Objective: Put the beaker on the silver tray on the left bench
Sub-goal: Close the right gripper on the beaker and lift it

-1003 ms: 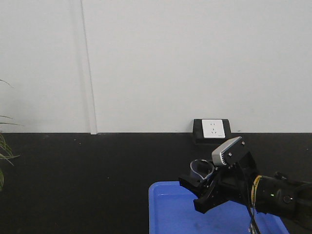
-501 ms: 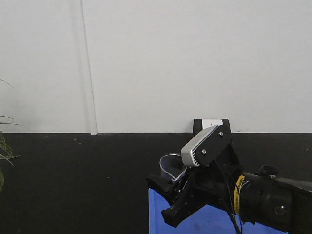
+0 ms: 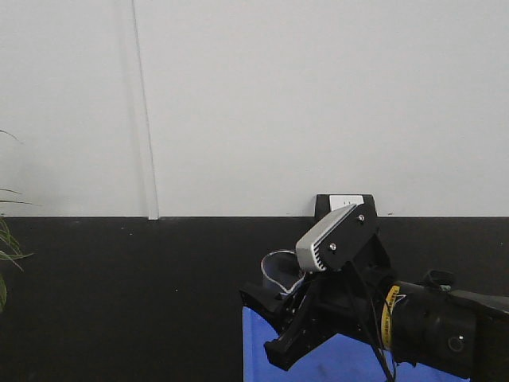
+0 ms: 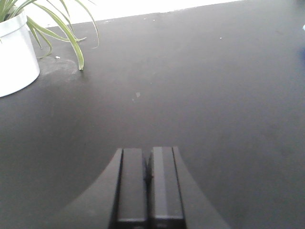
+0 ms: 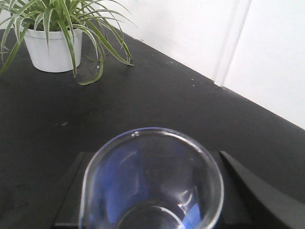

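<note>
The beaker (image 5: 152, 181) is a clear glass cylinder with a pouring lip, seen from above in the right wrist view. My right gripper (image 5: 152, 202) is shut on it, one black finger on each side. From the front, the beaker (image 3: 278, 269) is held in the air above the left end of a blue tray, in my right gripper (image 3: 274, 317). My left gripper (image 4: 147, 183) is shut with nothing in it, low over the bench's matte black worktop (image 4: 214, 95). The silver tray is out of view.
A bright blue plastic tray (image 3: 334, 362) lies under the right arm. A spider plant in a white pot (image 5: 51, 47) stands at the far left of the worktop, and the same white pot (image 4: 14, 55) shows in the left wrist view. A wall socket (image 3: 346, 200) sits behind the arm.
A little earlier my right arm swung left and nearer the camera, carrying the beaker toward the blue tray's left edge. In the last half second it barely moved.
</note>
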`<state>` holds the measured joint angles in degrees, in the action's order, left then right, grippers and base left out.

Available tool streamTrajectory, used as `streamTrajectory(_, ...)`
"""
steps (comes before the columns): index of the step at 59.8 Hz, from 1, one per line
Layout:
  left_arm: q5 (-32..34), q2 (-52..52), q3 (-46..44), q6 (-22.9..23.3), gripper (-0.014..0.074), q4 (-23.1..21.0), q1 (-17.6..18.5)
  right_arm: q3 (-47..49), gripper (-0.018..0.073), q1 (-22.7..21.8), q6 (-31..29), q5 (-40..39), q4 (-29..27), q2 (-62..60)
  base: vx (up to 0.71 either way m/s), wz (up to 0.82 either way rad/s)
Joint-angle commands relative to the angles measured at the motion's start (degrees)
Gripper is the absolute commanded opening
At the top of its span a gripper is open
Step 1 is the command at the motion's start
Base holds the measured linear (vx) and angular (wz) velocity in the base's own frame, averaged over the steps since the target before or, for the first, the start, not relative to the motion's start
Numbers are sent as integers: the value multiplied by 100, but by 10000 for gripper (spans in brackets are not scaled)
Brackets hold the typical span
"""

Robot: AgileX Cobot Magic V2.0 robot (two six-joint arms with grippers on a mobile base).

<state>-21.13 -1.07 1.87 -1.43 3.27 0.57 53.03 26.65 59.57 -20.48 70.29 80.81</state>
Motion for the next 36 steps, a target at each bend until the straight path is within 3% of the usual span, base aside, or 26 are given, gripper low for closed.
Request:
streamTrajectory(1, 466, -41, 113, 10, 1, -17, 31, 154, -14, -5, -1, -160, -148, -211, 0, 0)
streamTrajectory(36, 466, -41, 113, 10, 1, -17, 31, 154, -14, -5, -1, -160, -148, -211, -8, -2)
